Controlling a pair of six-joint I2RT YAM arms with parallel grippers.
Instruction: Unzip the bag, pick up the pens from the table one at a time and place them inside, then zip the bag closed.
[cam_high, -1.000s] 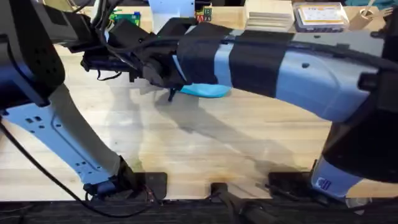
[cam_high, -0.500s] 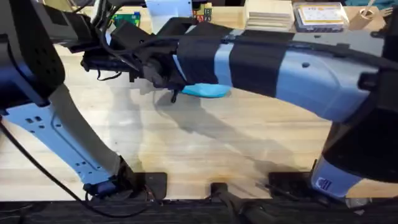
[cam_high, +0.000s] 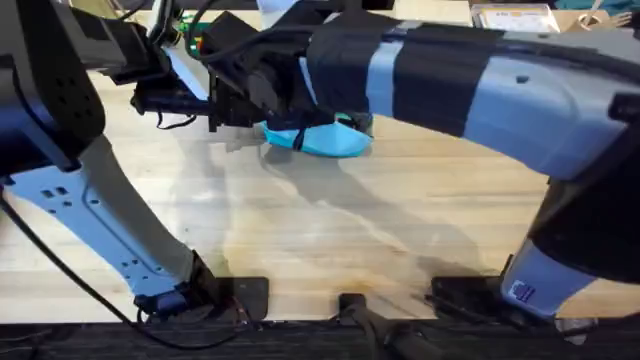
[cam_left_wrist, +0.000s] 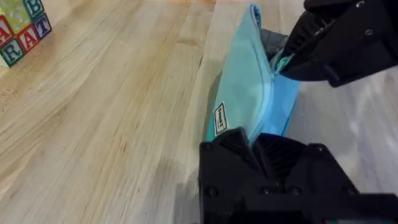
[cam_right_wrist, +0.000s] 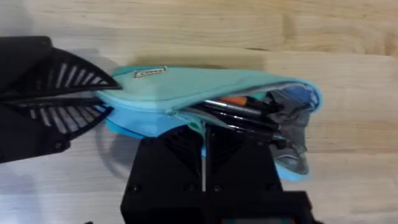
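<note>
Zipping the bag (cam_right_wrist: 186, 96)
My left claw (cam_left_wrist: 252, 144) pinches its end; my right claw (cam_right_wrist: 203, 134) pinches the zipper, pens (cam_right_wrist: 239, 115) inside.

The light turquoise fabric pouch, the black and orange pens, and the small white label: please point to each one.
Light turquoise fabric pouch (cam_right_wrist: 186, 90): right wrist view, upper side panel.
Black and orange pens (cam_right_wrist: 239, 112): right wrist view, barrels inside the opening.
Small white label (cam_left_wrist: 220, 118): left wrist view, its centre.
</note>
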